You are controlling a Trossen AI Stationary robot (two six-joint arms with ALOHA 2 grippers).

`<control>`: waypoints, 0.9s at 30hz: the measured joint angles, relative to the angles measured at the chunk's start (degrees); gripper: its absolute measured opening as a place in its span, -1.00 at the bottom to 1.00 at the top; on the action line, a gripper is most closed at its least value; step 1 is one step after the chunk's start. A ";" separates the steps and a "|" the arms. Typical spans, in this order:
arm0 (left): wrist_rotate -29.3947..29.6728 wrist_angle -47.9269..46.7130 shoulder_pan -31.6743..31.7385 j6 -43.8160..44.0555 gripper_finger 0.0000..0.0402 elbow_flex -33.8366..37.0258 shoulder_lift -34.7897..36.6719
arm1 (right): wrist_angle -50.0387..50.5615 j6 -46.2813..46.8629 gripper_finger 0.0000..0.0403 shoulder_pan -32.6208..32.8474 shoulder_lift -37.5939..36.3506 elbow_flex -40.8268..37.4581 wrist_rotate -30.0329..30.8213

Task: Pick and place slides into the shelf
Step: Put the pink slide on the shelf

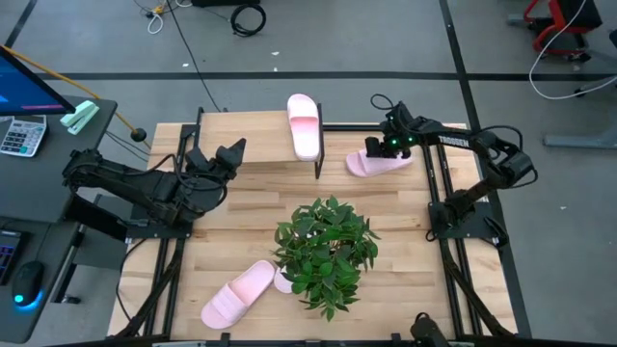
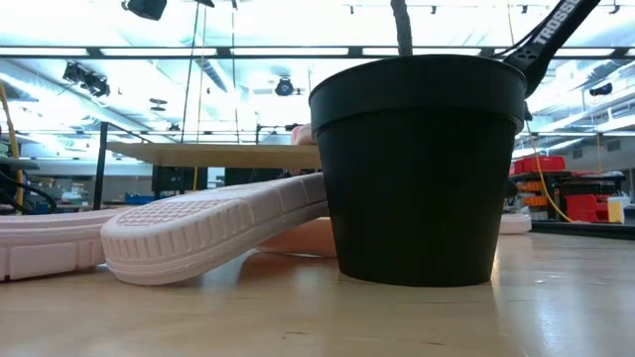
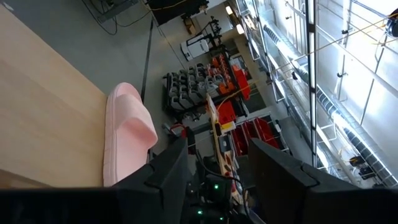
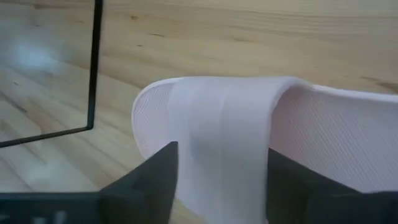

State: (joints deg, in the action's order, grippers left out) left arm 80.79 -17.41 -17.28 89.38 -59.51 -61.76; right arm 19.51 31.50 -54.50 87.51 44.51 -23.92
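Observation:
One pale pink slide lies on the right end of the light-wood shelf. A second slide lies on the table just right of the shelf. My right gripper is open over it, one finger on either side of its strap. Near the front edge a third slide lies beside the plant, its far end against another pink slide half hidden by leaves. My left gripper hangs level and open at the shelf's left part, holding nothing. My right gripper comes at the slide's strap slanting down from the table's right side. Its fingers stand across the strap, one on each side. Whether they touch it I cannot tell. The slide lies flat on the table.
A leafy plant in a black pot stands in the table's middle near the front and blocks much of the low view. The shelf's thin black frame stands close to the right gripper. Bare wood lies between the plant and the shelf.

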 joint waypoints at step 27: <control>1.53 0.00 -0.21 -5.63 -0.12 0.00 -0.02 | -35.75 35.90 -0.95 -2.14 -35.55 0.00 10.47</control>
State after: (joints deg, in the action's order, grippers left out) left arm 82.33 -17.41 -17.49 83.76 -59.51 -61.77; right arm -16.24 67.40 -56.64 51.96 44.51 -13.45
